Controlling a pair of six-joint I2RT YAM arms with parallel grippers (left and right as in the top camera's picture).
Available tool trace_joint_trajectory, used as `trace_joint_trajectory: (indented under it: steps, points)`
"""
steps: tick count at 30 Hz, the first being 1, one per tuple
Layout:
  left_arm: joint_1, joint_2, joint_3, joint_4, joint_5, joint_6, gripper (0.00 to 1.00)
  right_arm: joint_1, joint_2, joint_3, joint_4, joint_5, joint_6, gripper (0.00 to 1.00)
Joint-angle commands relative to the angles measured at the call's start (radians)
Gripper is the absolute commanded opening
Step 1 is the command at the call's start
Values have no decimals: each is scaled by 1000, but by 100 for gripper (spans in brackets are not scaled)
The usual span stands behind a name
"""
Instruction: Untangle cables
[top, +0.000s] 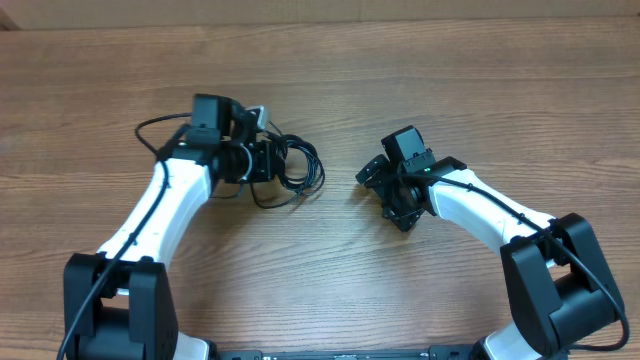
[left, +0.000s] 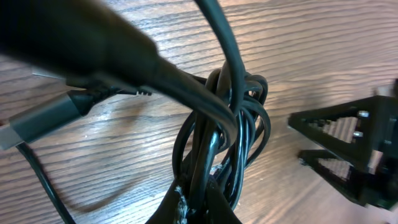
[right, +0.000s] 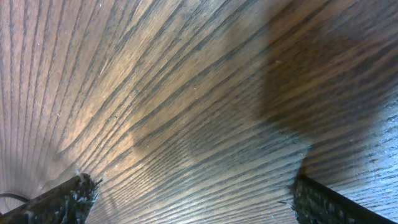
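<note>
1. Cables (top: 297, 170) hang bunched in one tangled coil above the desk (top: 420, 70), left of centre. From overhead the coil has no clear long axis.
2. Left gripper (top: 258, 158) is clamped shut on the coil's left side. The left wrist view shows the strands looping away from its closed tips.
3. Right gripper (top: 372, 180) stands wide open and empty over bare wood, apart from the coil, which hangs to its left.
4. The free loops face the right arm, so it probably has to reach leftward and draw one strand away.
</note>
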Motion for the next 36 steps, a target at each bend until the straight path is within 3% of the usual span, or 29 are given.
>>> trace_joint_trajectory:
  steps: [1,5,6,8,11,14,17,19,22,31,36]
  points:
    - [-25,13,19,13,-109,-44,4,-1,13,-13,-2,25,3,100]
    - [-31,49,19,47,-110,-60,4,-1,13,-13,-2,25,3,100]
    - [-31,60,19,59,-110,-68,10,-1,13,-13,-2,25,3,100]
    - [-31,81,19,78,-109,-73,35,-1,13,-13,-2,25,3,100]
    - [-31,101,19,95,-108,-73,47,-1,13,-13,-2,25,3,100]
    - [-30,103,19,116,-123,-73,68,-1,13,-13,-2,25,3,100]
    - [-32,105,19,105,-128,-74,69,-1,13,-13,-2,25,3,100]
    - [-41,107,19,87,-131,-74,62,-1,13,-13,-2,25,3,100]
    - [-57,117,19,53,-161,-91,45,-1,13,-13,-2,25,3,100]
    - [-102,265,18,111,-217,-196,47,-1,13,-13,-2,25,3,100]
    - [-95,298,19,123,-210,-204,40,-1,13,-13,-2,25,3,100]
